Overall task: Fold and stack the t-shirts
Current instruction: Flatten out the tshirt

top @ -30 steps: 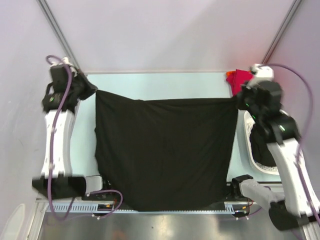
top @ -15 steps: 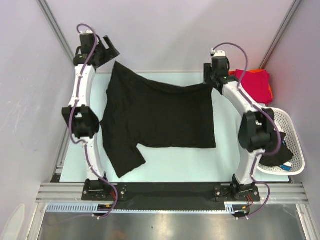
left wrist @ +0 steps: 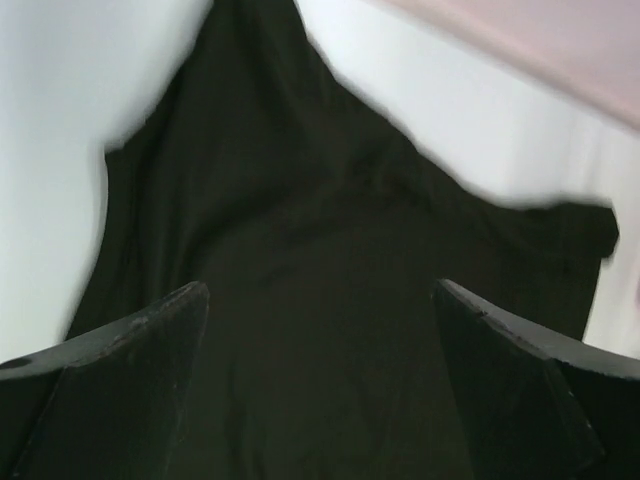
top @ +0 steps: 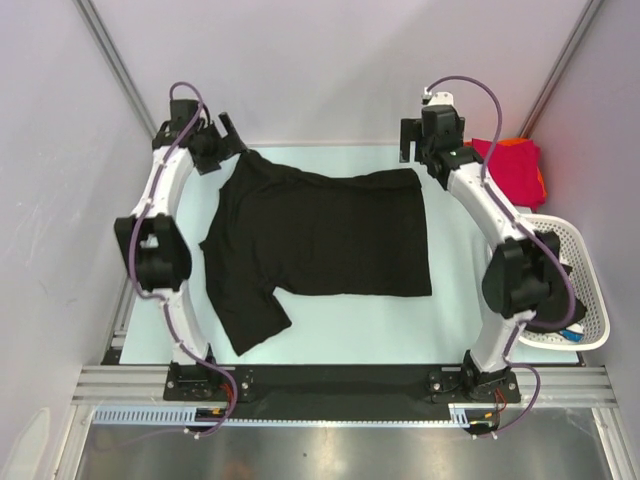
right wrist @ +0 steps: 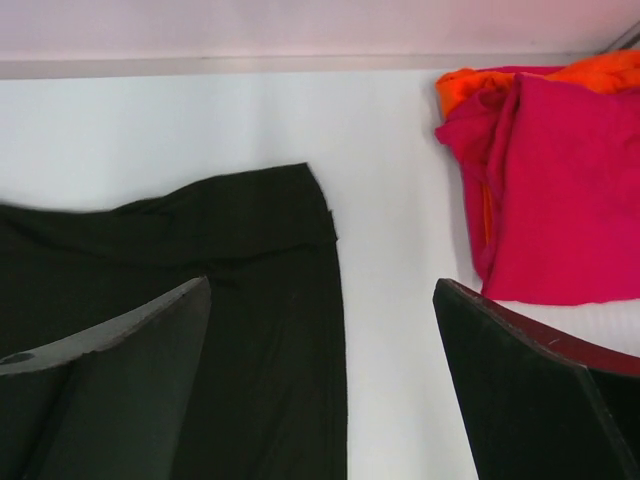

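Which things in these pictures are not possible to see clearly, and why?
Top view: the contents of the white basket, mostly covered by the right arm.
Right wrist view: the orange shirt, mostly under the crimson shirt; both are cut by the right edge.
Left wrist view: the black shirt is blurred, folds unclear.

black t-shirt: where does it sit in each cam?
Top external: black t-shirt spread flat, centre of frame.
Left wrist: fills most of the frame.
Right wrist: lower left, corner reaching mid-frame.
Shared landmark: crimson shirt, upper right in top external and right wrist; absent from left wrist.
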Motion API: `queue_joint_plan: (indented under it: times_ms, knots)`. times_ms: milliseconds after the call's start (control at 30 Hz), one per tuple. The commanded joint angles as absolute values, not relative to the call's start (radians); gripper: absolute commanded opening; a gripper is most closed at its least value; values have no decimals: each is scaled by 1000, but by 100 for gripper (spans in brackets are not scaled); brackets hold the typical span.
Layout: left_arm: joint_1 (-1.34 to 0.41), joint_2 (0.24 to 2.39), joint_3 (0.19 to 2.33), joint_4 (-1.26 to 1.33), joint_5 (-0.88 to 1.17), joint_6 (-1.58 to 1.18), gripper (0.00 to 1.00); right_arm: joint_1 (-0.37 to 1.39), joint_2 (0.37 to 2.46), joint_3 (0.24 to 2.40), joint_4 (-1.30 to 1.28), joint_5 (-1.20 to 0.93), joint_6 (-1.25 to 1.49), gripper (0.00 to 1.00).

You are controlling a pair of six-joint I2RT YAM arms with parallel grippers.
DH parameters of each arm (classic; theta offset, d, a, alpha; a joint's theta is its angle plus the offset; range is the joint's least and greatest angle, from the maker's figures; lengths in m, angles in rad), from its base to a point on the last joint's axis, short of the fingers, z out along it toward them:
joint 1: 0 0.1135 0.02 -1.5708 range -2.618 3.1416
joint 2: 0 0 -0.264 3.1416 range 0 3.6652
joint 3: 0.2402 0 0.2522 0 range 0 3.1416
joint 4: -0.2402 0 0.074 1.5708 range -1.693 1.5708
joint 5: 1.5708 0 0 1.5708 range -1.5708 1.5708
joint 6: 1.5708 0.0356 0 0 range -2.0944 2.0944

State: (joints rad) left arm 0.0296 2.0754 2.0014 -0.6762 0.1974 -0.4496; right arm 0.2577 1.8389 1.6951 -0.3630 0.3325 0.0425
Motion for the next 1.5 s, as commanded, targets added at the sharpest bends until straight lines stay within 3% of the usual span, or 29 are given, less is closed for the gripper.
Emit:
queue_joint_plan:
  times_ms: [0, 133, 200, 300, 400, 500, 533, 600, 733, 1000, 1033, 1067, 1100, 1133, 1200, 1233, 1300, 1333, 1367, 1400, 1467]
  knots:
    - [9, 1754, 1722, -624, 259, -367, 100, 288, 1621, 1557, -477, 330, 101, 100]
    - [11, 1657, 1473, -582, 255, -382, 100, 279, 1528, 1375, -472, 298, 138, 100]
    - [9, 1669, 1462, -539, 255, -416, 100, 270, 1535, 1342, -471, 272, 149, 100]
    - [-28, 1761, 1566, -523, 219, -474, 100, 261, 1607, 1371, -462, 275, 147, 100]
    - [-52, 1929, 1814, -601, 198, -479, 100, 252, 1690, 1472, -462, 267, 134, 100]
    - [-60, 2153, 2168, -736, 175, -451, 100, 249, 1827, 1627, -489, 276, 118, 99]
    - [-57, 2227, 2392, -782, 169, -446, 100, 249, 1903, 1667, -500, 279, 112, 99]
    - [-23, 2316, 2532, -816, 213, -484, 100, 250, 1978, 1761, -534, 284, 98, 98]
    - [37, 2368, 2463, -694, 267, -532, 99, 244, 2152, 2013, -635, 298, 100, 98]
    - [124, 2486, 2476, -675, 330, -560, 93, 244, 2252, 2111, -716, 243, 164, 93]
    - [135, 2502, 2509, -673, 343, -566, 83, 244, 2256, 2112, -713, 235, 164, 93]
    - [155, 2522, 2514, -666, 360, -569, 80, 244, 2263, 2120, -715, 224, 170, 92]
    - [164, 2528, 2513, -651, 373, -569, 76, 242, 2273, 2132, -721, 213, 172, 89]
    - [172, 2533, 2501, -644, 406, -572, 55, 242, 2298, 2146, -732, 204, 170, 87]
    - [190, 2531, 2462, -632, 436, -581, 34, 242, 2322, 2193, -778, 186, 176, 78]
    - [192, 2520, 2404, -634, 448, -581, 15, 244, 2338, 2204, -793, 175, 179, 74]
    - [186, 2481, 2350, -640, 474, -569, 0, 244, 2339, 2198, -827, 150, 192, 53]
    - [183, 2461, 2298, -644, 482, -565, 0, 244, 2330, 2189, -847, 140, 199, 42]
    - [176, 2435, 2268, -647, 483, -560, 0, 245, 2321, 2174, -851, 121, 204, 10]
    - [170, 2396, 2235, -647, 480, -542, 0, 248, 2304, 2151, -853, 120, 207, 0]
    - [160, 2289, 2133, -649, 476, -529, 0, 252, 2237, 2059, -845, 101, 215, 0]
